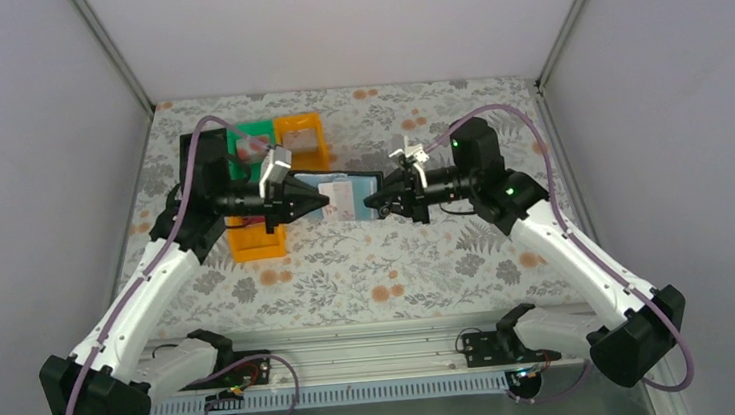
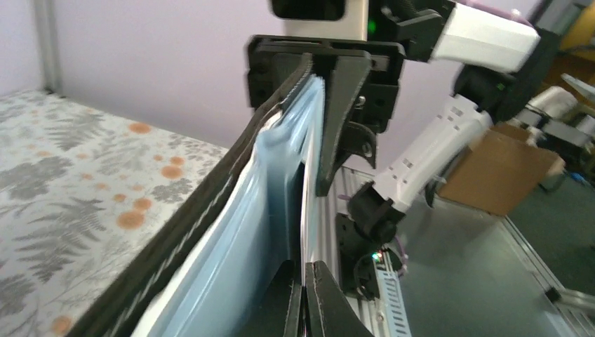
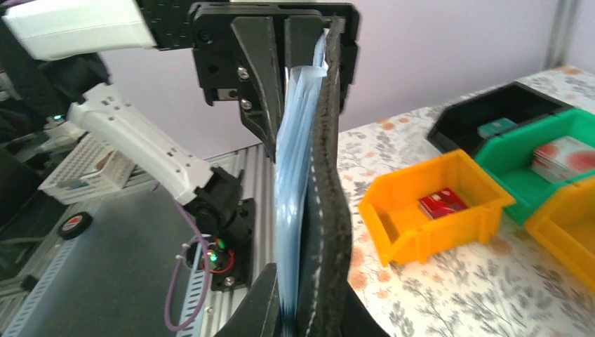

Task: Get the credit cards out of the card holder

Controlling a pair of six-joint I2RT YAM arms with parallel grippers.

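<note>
Floral-print table [image 1: 370,278], plain grey walls around it.

- Left claw [image 2: 303,303]: bottom centre of its own view. Fingers are pressed together on a thin pale leaf of the card holder [image 1: 363,182]. Whether that leaf is a pocket or a card edge cannot be told.
- Right claw [image 3: 302,312]: bottom centre of its own view. It is almost closed, pinching the black cover and blue lining at the opposite end.
- Card holder: hangs clear of the table between both claws, middle of the overhead view, blue-grey inside facing up. A pale card with red [image 1: 341,202] appears to sit in it.
- Handling, as judged:
  - The holder is light, soft and floppy, and its layers bow and wrinkle between the grips. The lining looks slick.
  - The cards are probably thin, stiff and smooth. They are best pinched at an exposed edge and drawn along the pocket while the other claw anchors the stitched border.
- Right of the right wrist view:
  - orange tray [image 3: 435,240] with a red card [image 3: 442,203]
  - green tray [image 3: 523,189] with a whitish card [image 3: 567,156]
  - black tray [image 3: 463,126] with a teal card [image 3: 497,128]
</note>
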